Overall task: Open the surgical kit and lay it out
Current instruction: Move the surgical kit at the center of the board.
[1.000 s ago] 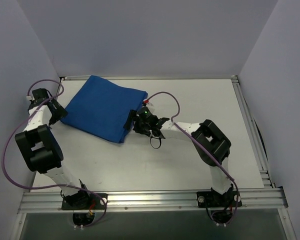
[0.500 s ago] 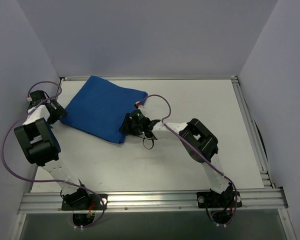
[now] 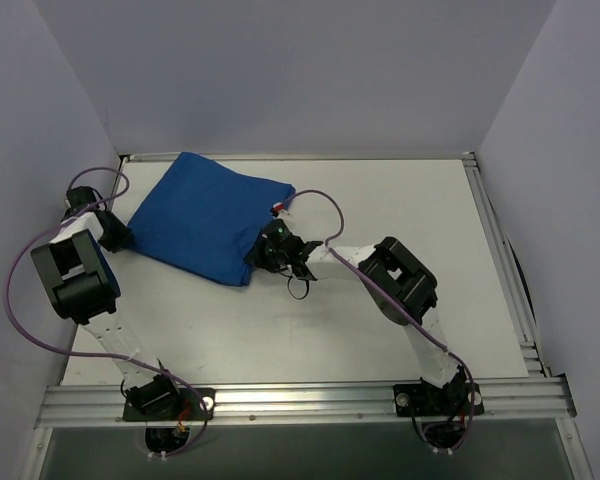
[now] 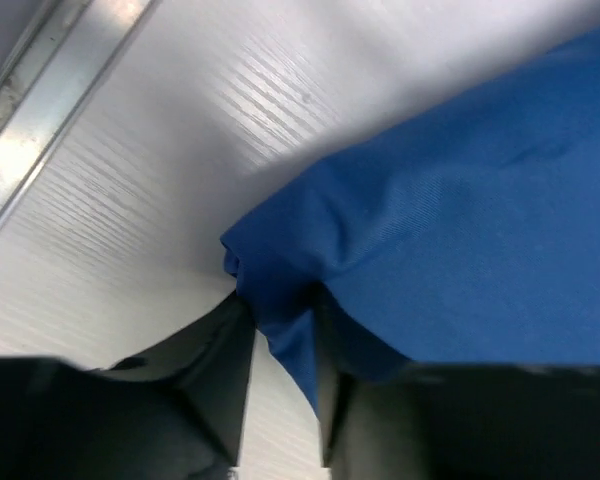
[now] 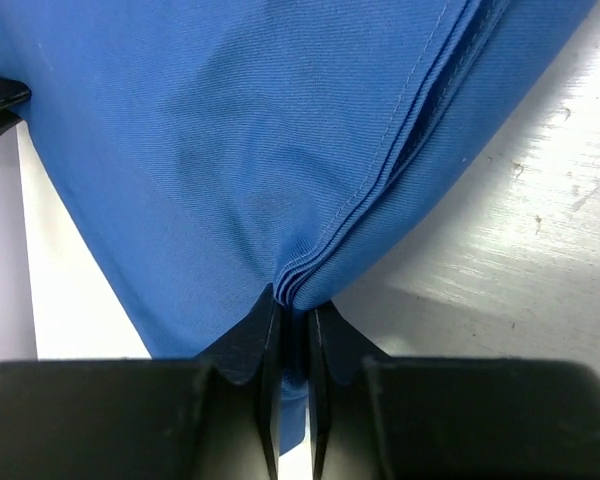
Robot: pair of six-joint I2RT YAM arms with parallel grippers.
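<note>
The surgical kit is a folded royal-blue cloth wrap [image 3: 205, 215] lying at the back left of the white table; its contents are hidden inside. My right gripper [image 3: 265, 250] is at the wrap's near right corner. In the right wrist view it [image 5: 293, 310] is shut on the stacked folded edge of the wrap [image 5: 230, 150]. My left gripper [image 3: 115, 232] sits at the wrap's left corner. In the left wrist view its jaws [image 4: 280, 310] stand partly apart, and the pointed cloth corner [image 4: 285, 320] hangs between them with white table showing beside it.
Aluminium rails frame the table [image 3: 300, 395], one close to the left gripper [image 4: 40, 110]. Purple cables loop from both arms, one over the table near the wrap's right corner [image 3: 325, 205]. Grey walls close in on the left, back and right.
The right gripper slid left onto the wrap's corner and shut on its edge. The left gripper moved in to the left corner and its jaws narrowed around it.
</note>
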